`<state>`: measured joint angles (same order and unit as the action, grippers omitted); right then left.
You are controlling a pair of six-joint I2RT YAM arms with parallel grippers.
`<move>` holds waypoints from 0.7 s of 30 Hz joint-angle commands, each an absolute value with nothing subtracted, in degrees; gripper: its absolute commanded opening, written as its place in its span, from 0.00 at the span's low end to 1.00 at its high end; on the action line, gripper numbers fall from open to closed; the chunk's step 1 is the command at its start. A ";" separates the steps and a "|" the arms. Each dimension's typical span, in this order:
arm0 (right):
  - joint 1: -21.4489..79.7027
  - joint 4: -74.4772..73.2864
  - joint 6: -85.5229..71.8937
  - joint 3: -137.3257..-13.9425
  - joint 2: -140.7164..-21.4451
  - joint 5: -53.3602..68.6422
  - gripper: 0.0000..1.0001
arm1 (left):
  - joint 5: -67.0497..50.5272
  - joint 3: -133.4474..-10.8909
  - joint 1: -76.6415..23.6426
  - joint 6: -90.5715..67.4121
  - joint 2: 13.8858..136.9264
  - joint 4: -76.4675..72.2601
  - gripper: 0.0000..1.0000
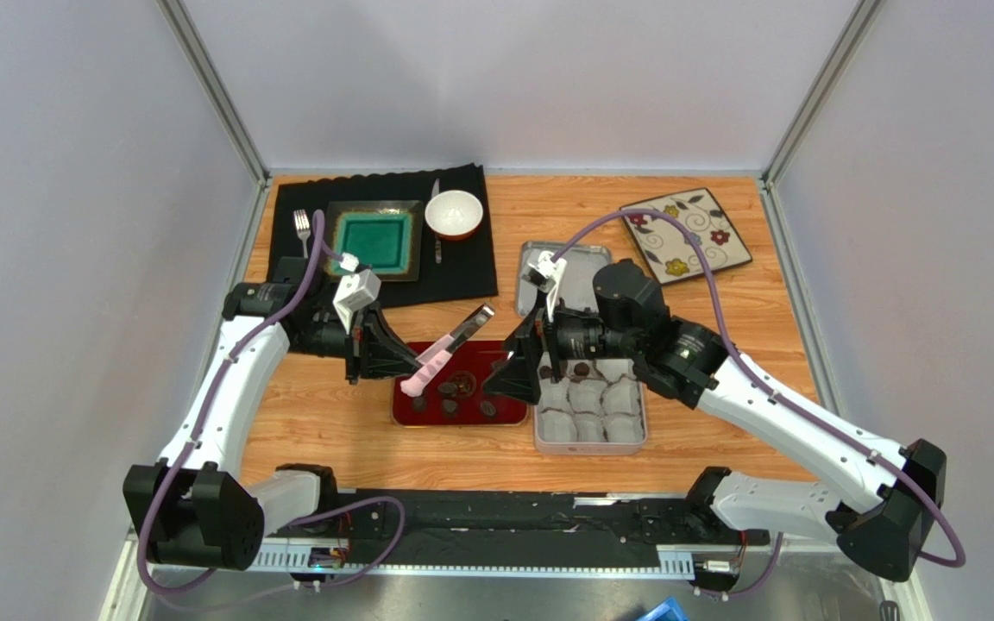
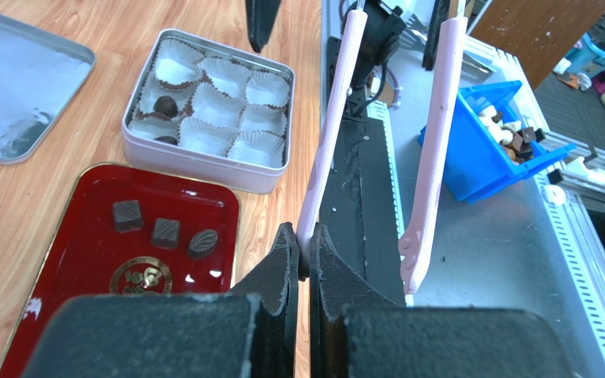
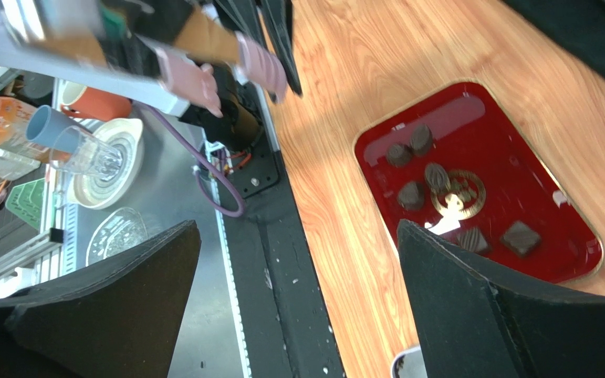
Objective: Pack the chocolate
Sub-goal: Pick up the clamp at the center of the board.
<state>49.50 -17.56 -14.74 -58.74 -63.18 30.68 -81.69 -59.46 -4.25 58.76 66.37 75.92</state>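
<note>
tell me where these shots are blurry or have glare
Right wrist view: the pink tongs at top left are smeared and soft, and a pale reflection streaks the red tray. Left wrist view: sharp, with a white glint on the tray and a dull sheen on the tin lid. Top external view: evenly lit, crisp.

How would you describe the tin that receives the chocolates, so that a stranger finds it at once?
On the wooden table, look beside the red tray: a square silver tin stands there. Unlike the flat lid nearby, it is deep and filled with white paper cups, some holding dark chocolate.
</note>
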 commanded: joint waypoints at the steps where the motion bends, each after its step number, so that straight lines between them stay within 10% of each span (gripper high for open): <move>1: 49.31 -12.93 -13.54 -64.60 -65.82 34.54 1.00 | -88.24 -60.03 -4.75 62.40 65.39 85.34 0.00; 21: 58.01 -2.21 -10.63 -64.96 -70.40 20.92 0.76 | -88.42 -57.83 -4.75 59.33 65.30 80.95 0.00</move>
<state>56.86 -9.58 -11.49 -64.53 -71.09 26.17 -82.46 -58.06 -4.49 59.00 66.32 77.14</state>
